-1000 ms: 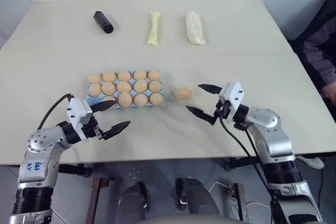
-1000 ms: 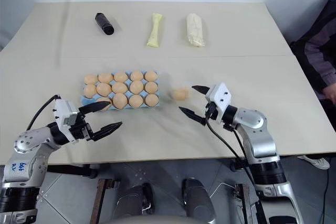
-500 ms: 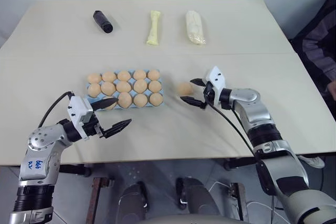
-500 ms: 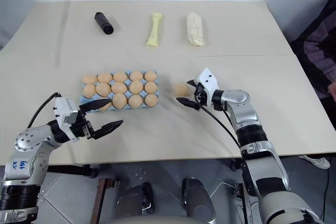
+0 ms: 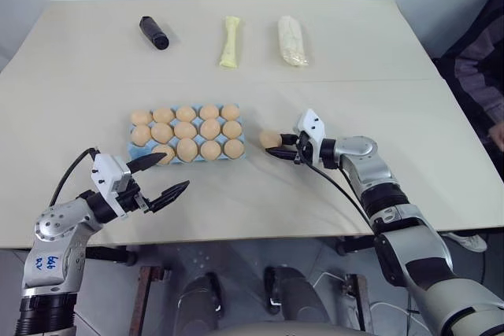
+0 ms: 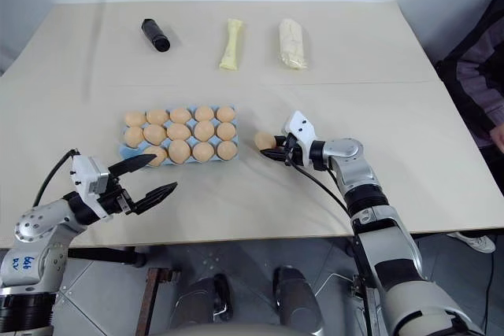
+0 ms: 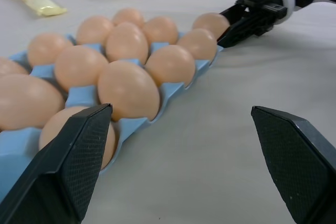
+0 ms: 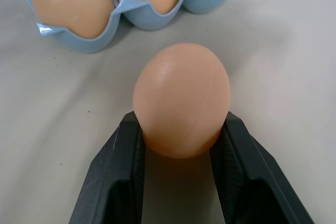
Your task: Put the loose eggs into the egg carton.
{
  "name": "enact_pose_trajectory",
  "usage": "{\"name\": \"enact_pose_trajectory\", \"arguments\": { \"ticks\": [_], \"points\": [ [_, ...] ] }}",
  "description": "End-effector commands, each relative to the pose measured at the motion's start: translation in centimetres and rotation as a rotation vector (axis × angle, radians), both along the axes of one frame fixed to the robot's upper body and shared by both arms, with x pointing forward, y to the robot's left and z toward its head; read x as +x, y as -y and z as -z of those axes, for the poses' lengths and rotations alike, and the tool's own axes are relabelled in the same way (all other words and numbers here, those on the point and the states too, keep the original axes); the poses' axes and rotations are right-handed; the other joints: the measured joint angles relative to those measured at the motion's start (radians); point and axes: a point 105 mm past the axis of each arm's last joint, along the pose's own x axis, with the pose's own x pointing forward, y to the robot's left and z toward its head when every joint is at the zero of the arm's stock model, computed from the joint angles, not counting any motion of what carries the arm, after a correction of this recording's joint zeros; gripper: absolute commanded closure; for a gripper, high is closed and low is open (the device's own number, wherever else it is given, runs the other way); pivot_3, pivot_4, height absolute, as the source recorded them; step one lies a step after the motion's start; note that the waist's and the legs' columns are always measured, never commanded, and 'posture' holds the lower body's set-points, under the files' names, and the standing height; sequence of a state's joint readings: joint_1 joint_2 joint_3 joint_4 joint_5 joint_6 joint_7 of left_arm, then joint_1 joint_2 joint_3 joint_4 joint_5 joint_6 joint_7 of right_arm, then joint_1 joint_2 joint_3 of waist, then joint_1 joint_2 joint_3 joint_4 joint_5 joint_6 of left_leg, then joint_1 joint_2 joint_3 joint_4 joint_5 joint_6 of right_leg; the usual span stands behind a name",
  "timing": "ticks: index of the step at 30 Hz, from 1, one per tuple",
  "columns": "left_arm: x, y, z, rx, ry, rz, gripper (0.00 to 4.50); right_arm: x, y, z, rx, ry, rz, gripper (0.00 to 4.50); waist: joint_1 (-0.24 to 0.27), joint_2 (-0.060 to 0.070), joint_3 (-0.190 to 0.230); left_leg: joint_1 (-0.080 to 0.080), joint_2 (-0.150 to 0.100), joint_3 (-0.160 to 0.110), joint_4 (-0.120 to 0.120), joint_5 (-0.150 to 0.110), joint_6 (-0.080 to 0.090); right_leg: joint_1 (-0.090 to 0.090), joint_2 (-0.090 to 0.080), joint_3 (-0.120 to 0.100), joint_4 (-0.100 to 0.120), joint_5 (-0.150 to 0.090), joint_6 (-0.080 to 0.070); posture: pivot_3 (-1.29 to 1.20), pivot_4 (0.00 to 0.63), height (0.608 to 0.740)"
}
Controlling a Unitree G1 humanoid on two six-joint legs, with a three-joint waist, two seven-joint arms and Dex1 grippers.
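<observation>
On the pale worktop (image 5: pixel 331 53), near its middle, we see the egg carton (image 5: pixel 187 133), a light blue moulded tray whose cups are packed with tan eggs. Just beside the carton's right end, apart from it, lies the one loose egg (image 5: pixel 270 139). Our right end effector (image 5: pixel 280 145) is clamped on this egg: in the right wrist view the two black fingers (image 8: pixel 116 177) press against the egg's lower flanks, one on each side, with the egg (image 8: pixel 181 99) resting low at the worktop and the blue scalloped edge of the carton (image 8: pixel 131 17) a little beyond it. The right arm reaches in from the right, its end effector pointing toward the carton.

Our left end effector (image 5: pixel 161 176) hangs over the near left part of the worktop, in front of the carton's near-left corner and clear of it. Its fingers (image 7: pixel 73 156) stand wide apart and hold nothing; in the left wrist view they frame the carton (image 7: pixel 81 95) and its rows of eggs, with the right end effector (image 7: pixel 247 17) and its egg (image 7: pixel 211 23) visible past the carton's far end.

Along the far side of the worktop lie a black cylinder (image 5: pixel 155 32), a slim yellow packet (image 5: pixel 230 42) and a white packet (image 5: pixel 292 40), side by side and well apart from the carton. A person's sleeve (image 5: pixel 476 76) shows at the right edge.
</observation>
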State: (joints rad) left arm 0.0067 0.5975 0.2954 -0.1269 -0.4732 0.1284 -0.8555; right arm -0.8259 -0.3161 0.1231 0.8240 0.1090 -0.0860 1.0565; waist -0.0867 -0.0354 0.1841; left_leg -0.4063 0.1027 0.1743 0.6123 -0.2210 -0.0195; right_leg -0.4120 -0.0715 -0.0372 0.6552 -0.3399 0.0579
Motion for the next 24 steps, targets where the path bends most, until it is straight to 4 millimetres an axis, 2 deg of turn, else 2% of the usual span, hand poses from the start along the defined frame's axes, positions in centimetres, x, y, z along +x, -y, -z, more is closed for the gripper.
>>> {"name": "enact_pose_trajectory", "arguments": {
  "ticks": [1,4,8,11,13,16,20,24],
  "points": [
    [-0.4,-2.1,-1.8,-0.051,0.072,-0.108,0.0,-0.3,-1.3,-4.2,0.061,0.125,-0.065,2.95,-0.002,0.001,0.001,0.0,0.0,0.0,0.0,0.0,0.0,0.0,0.0,0.0,0.0,0.0,0.0,0.0,0.15,0.74],
    [-0.7,-3.9,-1.8,-0.078,0.075,-0.196,0.0,-1.3,-2.6,-6.1,0.086,0.164,-0.126,2.95,-0.007,0.002,0.001,0.0,0.001,0.0,0.0,0.0,0.0,-0.001,0.0,0.0,0.001,0.0,0.0,0.0,0.15,0.74],
    [-1.6,-5.9,-1.3,-0.103,0.061,-0.294,0.0,-3.1,-5.6,-8.2,0.099,0.196,-0.214,2.95,-0.006,0.002,0.001,0.0,0.001,-0.001,0.0,0.0,-0.001,-0.001,0.0,-0.001,0.002,0.0,0.0,0.0,0.15,0.74],
    [-2.6,-7.5,-0.5,-0.105,0.046,-0.387,0.0,-4.4,-9.4,-9.3,0.11,0.197,-0.281,2.95,-0.012,0.002,0.001,0.0,0.001,-0.001,0.0,-0.002,-0.002,-0.001,0.0,-0.001,0.001,0.0,0.0,0.0,0.15,0.74],
    [-2.9,-8.2,-0.2,-0.108,0.044,-0.431,0.0,-5.0,-11.1,-9.5,0.107,0.192,-0.305,2.95,-0.015,0.002,0.001,0.0,0.001,-0.001,-0.001,-0.003,-0.004,-0.001,-0.001,-0.001,0.002,0.0,-0.001,0.0,0.15,0.74],
    [-3.6,-9.5,0.4,-0.127,0.036,-0.514,0.0,-5.5,-15.1,-9.6,0.095,0.184,-0.331,2.95,-0.018,0.002,0.001,0.0,0.0,-0.002,0.0,-0.003,-0.005,-0.001,-0.002,-0.002,0.002,0.0,-0.001,0.0,0.15,0.74],
    [-4.3,-10.1,0.6,-0.147,0.037,-0.555,0.0,-5.5,-18.1,-8.8,0.052,0.182,-0.334,2.95,-0.024,0.0,0.0,0.0,0.0,-0.002,-0.001,-0.003,-0.005,-0.001,-0.003,-0.004,0.002,0.0,-0.001,0.0,0.15,0.74],
    [-4.5,-9.9,0.9,-0.17,0.036,-0.586,0.0,-6.5,-21.1,-8.2,0.019,0.176,-0.375,2.95,-0.023,0.0,0.0,-0.002,-0.001,-0.002,-0.001,-0.004,-0.004,-0.001,-0.007,-0.009,0.001,0.0,-0.001,0.0,0.15,0.74]
  ]
}}
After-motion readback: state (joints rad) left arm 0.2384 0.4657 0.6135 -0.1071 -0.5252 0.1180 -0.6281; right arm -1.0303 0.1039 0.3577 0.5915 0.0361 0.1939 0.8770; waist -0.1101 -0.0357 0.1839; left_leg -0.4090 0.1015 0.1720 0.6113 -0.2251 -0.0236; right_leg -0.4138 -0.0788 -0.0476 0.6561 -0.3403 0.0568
